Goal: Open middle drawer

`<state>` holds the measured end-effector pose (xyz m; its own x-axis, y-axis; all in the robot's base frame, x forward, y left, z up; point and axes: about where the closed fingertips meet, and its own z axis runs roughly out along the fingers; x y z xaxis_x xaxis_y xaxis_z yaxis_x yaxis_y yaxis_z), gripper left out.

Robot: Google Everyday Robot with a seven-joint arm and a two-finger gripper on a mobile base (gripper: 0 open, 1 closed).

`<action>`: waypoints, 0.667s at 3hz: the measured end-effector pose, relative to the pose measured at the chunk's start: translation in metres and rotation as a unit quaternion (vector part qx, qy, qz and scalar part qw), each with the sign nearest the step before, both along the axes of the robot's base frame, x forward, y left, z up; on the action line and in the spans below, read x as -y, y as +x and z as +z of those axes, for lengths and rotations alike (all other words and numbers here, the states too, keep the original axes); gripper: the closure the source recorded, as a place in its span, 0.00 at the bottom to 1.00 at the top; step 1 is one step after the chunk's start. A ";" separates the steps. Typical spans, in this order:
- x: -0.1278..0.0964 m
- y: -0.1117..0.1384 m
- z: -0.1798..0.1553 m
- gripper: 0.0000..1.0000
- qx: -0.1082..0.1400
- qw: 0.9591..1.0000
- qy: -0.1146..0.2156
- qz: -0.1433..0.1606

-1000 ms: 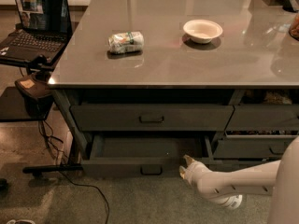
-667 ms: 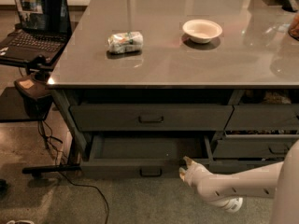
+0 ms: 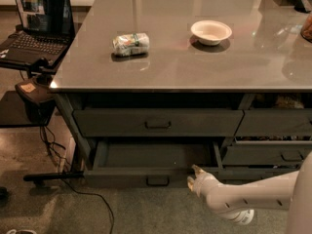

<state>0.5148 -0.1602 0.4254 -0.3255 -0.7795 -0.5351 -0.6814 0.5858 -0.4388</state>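
Observation:
The middle drawer [image 3: 122, 177] is pulled out below the closed upper drawer [image 3: 117, 123]. Its shallow dark grey inside [image 3: 156, 155] shows, and its small loop handle [image 3: 157, 181] sits at the centre of the front. My gripper [image 3: 192, 175] is on the end of the white arm [image 3: 248, 196], which comes in from the lower right. It is low, just in front of the right part of the drawer's front and to the right of the handle. Its two fingertips stand apart with nothing between them.
On the counter top [image 3: 243, 62] lie a wrapped packet [image 3: 130, 44] and a white bowl [image 3: 211, 31]. More drawers [image 3: 278, 156] are on the right. At the left are a laptop [image 3: 36, 26] on a stand and cables [image 3: 73, 189] on the floor.

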 end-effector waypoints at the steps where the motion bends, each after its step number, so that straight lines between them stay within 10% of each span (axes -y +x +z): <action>1: -0.003 -0.014 -0.007 1.00 -0.004 1.000 0.005 0.003; 2: -0.003 -0.014 -0.001 1.00 -0.004 1.000 0.005 0.003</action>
